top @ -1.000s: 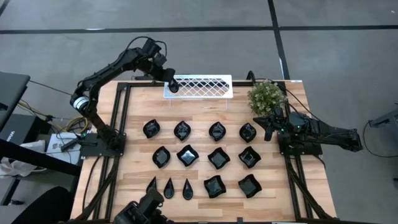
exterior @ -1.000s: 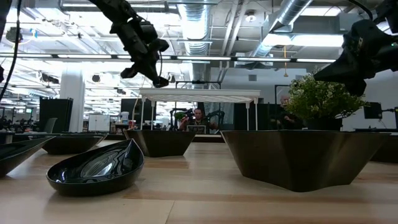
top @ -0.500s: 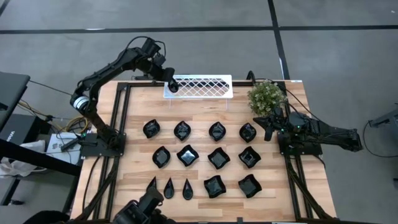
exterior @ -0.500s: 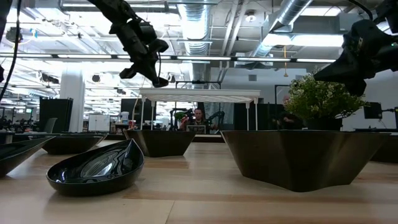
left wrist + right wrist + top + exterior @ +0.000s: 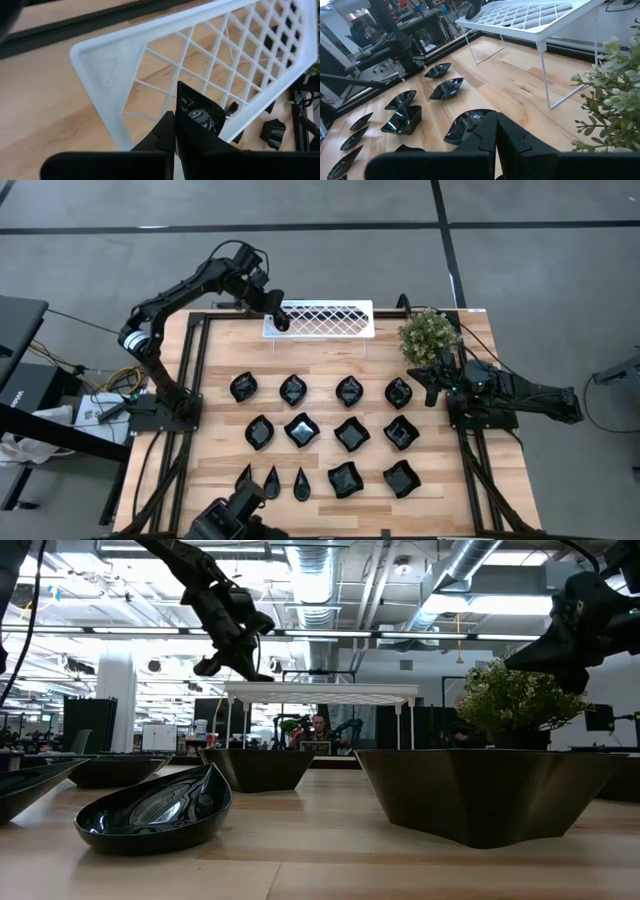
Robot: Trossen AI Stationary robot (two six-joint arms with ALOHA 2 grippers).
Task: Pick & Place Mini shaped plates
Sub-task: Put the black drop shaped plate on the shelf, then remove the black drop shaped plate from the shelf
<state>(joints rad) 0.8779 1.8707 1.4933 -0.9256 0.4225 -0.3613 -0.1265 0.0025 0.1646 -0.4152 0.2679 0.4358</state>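
Several glossy black mini plates lie in three rows on the wooden table (image 5: 220,360), among them a leaf-shaped one (image 5: 293,389), a square one (image 5: 351,433) and a teardrop one (image 5: 272,480). The white lattice rack (image 5: 325,318) stands on thin legs at the far edge. My left gripper (image 5: 280,321) is over the rack's left end, shut on a small black plate (image 5: 200,112). It also shows in the low view (image 5: 248,670), just above the rack top. My right gripper (image 5: 433,388) is shut and empty at the table's right side, beside the plant. My left gripper pinches the small black plate between its two fingers (image 5: 165,132), by the plate's end nearest the wrist (image 5: 182,127). The plate stands on edge and sticks out beyond the fingertips. The fingers slant down from the table's left over the rack. The plate is lifted above the rack's lattice.
A small green plant (image 5: 430,335) stands at the far right corner, next to the rack's right end. Black frame rails (image 5: 190,380) run along the table's left and right sides. In the low view, nearby plates (image 5: 155,810) rise large in front.
My left gripper has shifted slightly toward the table's right, farther over the rack's left end, still shut on the small plate.
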